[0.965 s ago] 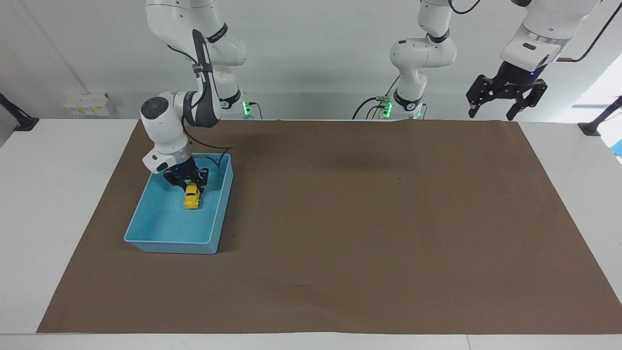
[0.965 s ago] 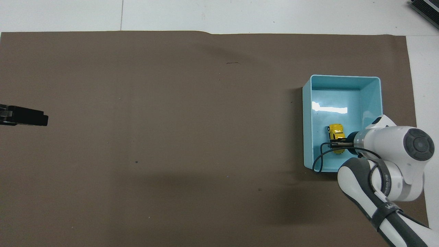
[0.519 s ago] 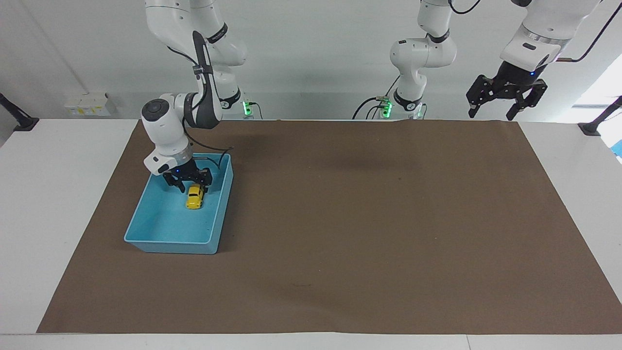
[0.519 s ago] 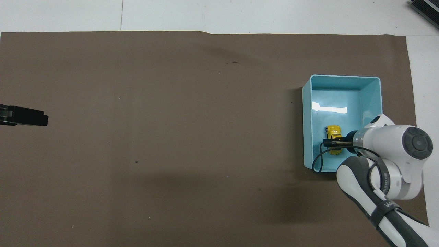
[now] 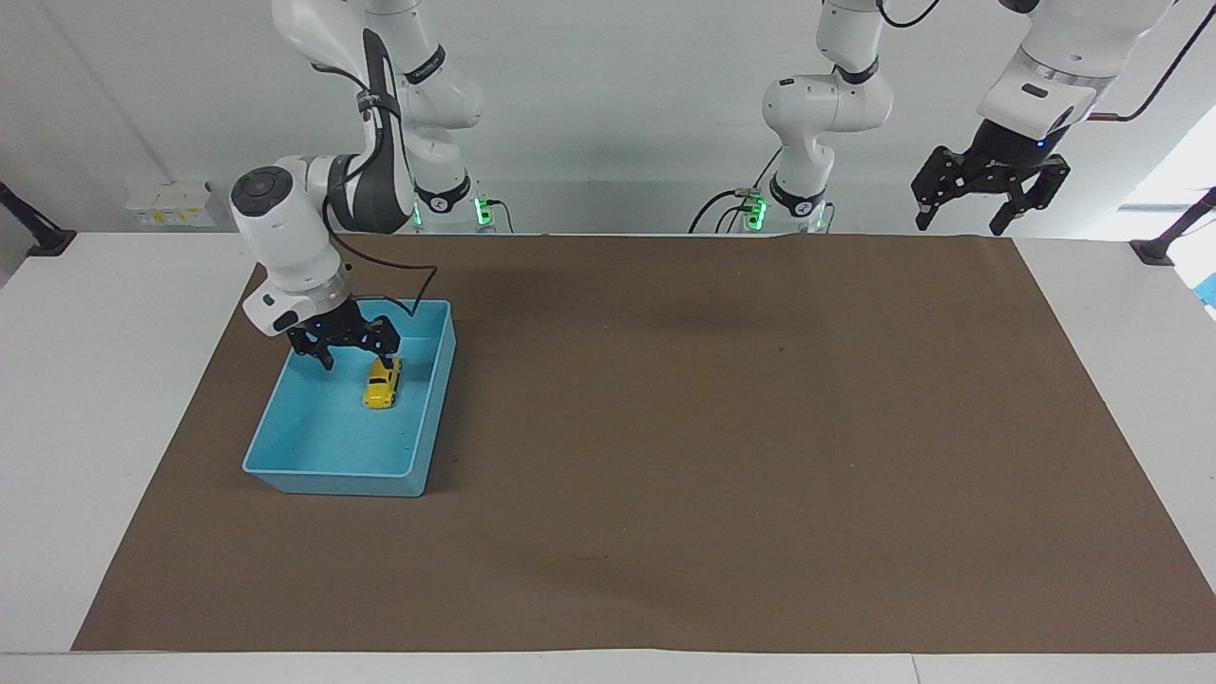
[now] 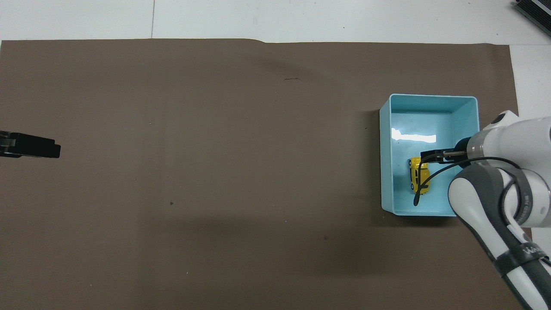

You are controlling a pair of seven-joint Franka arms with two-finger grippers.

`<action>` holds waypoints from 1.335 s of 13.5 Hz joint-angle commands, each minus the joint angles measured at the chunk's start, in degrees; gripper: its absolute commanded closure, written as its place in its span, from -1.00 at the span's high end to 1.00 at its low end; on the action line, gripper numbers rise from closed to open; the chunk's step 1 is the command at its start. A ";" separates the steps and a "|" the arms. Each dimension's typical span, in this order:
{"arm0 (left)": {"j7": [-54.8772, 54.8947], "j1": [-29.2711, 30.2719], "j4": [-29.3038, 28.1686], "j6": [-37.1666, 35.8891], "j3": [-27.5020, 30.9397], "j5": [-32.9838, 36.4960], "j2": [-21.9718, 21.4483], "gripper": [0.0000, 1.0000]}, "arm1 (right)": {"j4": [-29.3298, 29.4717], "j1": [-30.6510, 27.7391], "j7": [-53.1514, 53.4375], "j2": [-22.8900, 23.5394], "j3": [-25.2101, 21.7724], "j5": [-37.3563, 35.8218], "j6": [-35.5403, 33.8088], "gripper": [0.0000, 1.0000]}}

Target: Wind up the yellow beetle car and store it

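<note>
The yellow beetle car (image 5: pixel 382 383) lies inside the blue bin (image 5: pixel 285 460), long axis along the bin's length, just below the open, empty right hand (image 5: pixel 346 351), while the open left hand (image 5: pixel 962 220) waits well apart.

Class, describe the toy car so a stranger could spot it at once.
Find the brown mat and, at the right arm's end of it, the blue bin. On the bin's floor sits the yellow beetle car, tiny, rounded and the only thing inside.
</note>
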 commanded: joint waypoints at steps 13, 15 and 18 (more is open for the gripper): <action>-0.29 1.06 -0.37 -0.62 -0.51 -0.61 -0.82 1.00 | 28.38 -0.07 6.26 0.19 0.86 -3.63 -31.57 1.00; -0.29 1.06 -0.37 -0.62 -0.51 -0.61 -0.82 1.00 | 31.64 -0.16 6.08 0.89 1.21 -3.11 -35.70 1.00; -0.29 1.06 -0.37 -0.62 -0.51 -0.61 -0.90 1.00 | 34.72 -0.16 6.08 1.07 1.39 -1.70 -39.32 1.00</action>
